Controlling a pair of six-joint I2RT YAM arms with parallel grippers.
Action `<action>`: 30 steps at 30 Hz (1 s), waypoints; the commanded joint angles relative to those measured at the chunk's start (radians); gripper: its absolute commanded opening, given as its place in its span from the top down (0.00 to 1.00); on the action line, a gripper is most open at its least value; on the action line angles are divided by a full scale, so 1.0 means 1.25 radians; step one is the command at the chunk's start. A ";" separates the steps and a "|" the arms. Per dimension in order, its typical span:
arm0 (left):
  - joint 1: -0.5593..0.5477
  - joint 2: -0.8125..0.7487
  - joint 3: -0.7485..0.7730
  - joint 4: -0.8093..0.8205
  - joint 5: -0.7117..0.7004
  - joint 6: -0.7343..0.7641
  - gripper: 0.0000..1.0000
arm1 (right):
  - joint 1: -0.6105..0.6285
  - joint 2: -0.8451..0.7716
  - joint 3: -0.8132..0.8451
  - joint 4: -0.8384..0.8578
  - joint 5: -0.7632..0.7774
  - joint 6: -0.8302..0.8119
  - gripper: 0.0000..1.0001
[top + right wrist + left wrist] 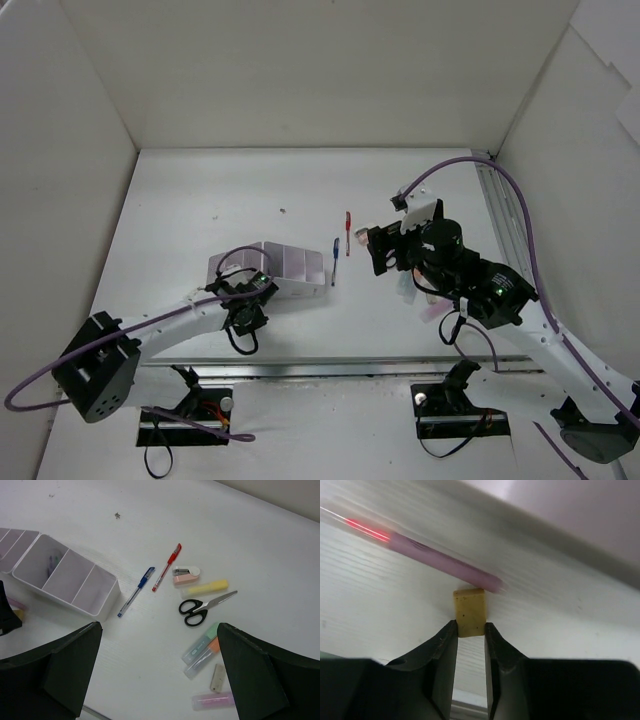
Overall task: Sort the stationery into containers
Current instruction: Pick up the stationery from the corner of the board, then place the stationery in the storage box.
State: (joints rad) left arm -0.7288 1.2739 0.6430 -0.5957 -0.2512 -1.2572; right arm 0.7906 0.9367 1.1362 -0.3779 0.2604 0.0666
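Left jaws: closed on the eraser (470, 612), pinching its lower end. Most of it sticks out past my tips.
Right jaws: spread wide over the loose stationery and holding nothing.
Eraser's place: at the near side of the organizer (300, 288), left of the table's middle. A blurred pink marker (445, 565) lies just beyond it.
Eraser's handling: I judge it light, a little rubbery and grippy. My hold is shallow, so it could pivot; a gentle, steady squeeze on its flat sides suits it.
Left to sort: blue pen (136, 591), red pen (166, 566), scissors (202, 607) and yellow marker (205, 587), all right of the organizer.
Pens: probably slick and prone to rolling, so I would take them across mid-barrel.
Scissors: stiff and heavier, best taken near the pivot.
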 commanded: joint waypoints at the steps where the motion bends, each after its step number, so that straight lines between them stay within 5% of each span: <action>1: -0.057 0.018 0.090 -0.020 0.007 0.036 1.00 | -0.004 -0.007 0.002 0.048 0.030 -0.007 0.02; 9: -0.127 -0.194 0.152 -0.040 -0.163 0.171 1.00 | -0.007 -0.012 -0.008 0.049 0.029 -0.015 0.02; 14: -0.031 -0.274 0.194 -0.072 -0.227 0.278 1.00 | -0.009 -0.008 -0.009 0.049 0.027 -0.020 0.02; 24: 0.321 -0.220 0.193 0.066 -0.057 0.508 1.00 | -0.010 -0.004 -0.009 0.048 0.025 -0.037 0.02; 30: 0.382 -0.147 0.193 0.122 0.062 0.607 1.00 | -0.012 -0.006 -0.013 0.048 0.042 -0.045 0.02</action>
State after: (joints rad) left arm -0.2722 1.0641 0.8547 -0.5301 -0.2607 -0.6044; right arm 0.7837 0.9337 1.1210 -0.3775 0.2729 0.0223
